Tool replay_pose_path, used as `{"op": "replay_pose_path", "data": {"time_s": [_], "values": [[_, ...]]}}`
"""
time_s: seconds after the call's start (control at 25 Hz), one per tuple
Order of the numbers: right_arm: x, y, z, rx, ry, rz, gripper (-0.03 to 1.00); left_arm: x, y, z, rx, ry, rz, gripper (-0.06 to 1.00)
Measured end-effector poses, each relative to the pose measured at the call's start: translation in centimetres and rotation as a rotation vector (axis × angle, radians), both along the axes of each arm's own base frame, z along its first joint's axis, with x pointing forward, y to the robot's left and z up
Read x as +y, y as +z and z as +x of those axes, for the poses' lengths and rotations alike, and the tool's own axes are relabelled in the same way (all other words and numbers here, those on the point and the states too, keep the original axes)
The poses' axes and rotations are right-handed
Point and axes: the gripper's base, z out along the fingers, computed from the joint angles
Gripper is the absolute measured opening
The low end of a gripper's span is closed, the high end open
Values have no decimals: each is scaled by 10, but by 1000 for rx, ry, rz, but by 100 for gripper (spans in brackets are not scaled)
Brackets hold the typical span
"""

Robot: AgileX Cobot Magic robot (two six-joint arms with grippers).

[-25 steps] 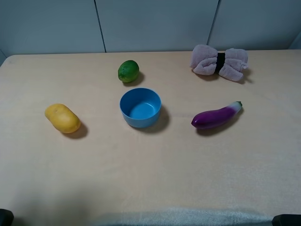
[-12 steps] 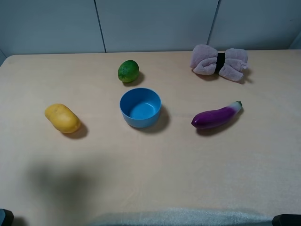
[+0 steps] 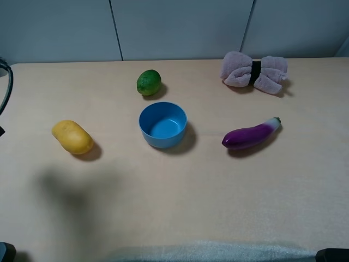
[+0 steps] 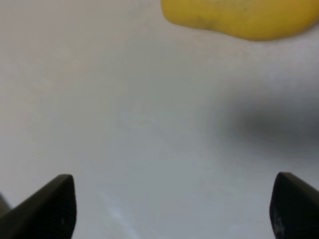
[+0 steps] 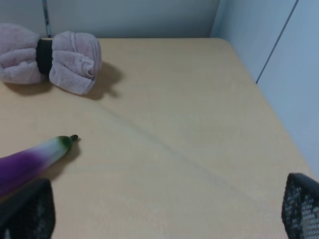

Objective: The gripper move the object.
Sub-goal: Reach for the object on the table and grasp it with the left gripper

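The yellow-orange oval object [image 3: 72,137] lies on the table at the left. In the left wrist view it [image 4: 244,17] sits ahead of my left gripper [image 4: 172,209], off to one side and apart from it. The left gripper's two dark fingertips [image 4: 47,209] stand wide apart with nothing between them. In the high view only the left arm's black cable [image 3: 5,82] shows, at the left edge. My right gripper [image 5: 164,214] is open and empty, high above the table.
A blue bowl [image 3: 162,124] stands mid-table with a green lime [image 3: 148,82] behind it. A purple eggplant [image 3: 251,134] lies to the right and a rolled pink towel [image 3: 254,72] at the back right. A wall runs behind the table.
The arm's shadow on the table has grown and moved up toward the yellow object. A black cable has come into view at the left edge. The objects have not moved.
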Motion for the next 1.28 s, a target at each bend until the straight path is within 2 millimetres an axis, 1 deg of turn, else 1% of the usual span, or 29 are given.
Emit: {"op": "replay_pose_path", "data": {"time_s": [0.28,0.36,0.56,0.76,0.88,1.08,1.28], "values": [[0,0,0,0,0,0,69,2,1,7,-40,-205,111,85],[0,0,0,0,0,0,69,2,-5,11,-12,-231,119,85],[0,0,0,0,0,0,69,-3,-29,25,108,-290,133,83],[0,0,0,0,0,0,69,-27,-54,39,217,-487,235,83],[0,0,0,0,0,0,69,-43,-65,48,259,-606,309,83],[0,0,0,0,0,0,69,-64,-73,68,269,-721,381,83],[0,0,0,0,0,0,69,-88,-88,83,257,-843,397,83]]}}
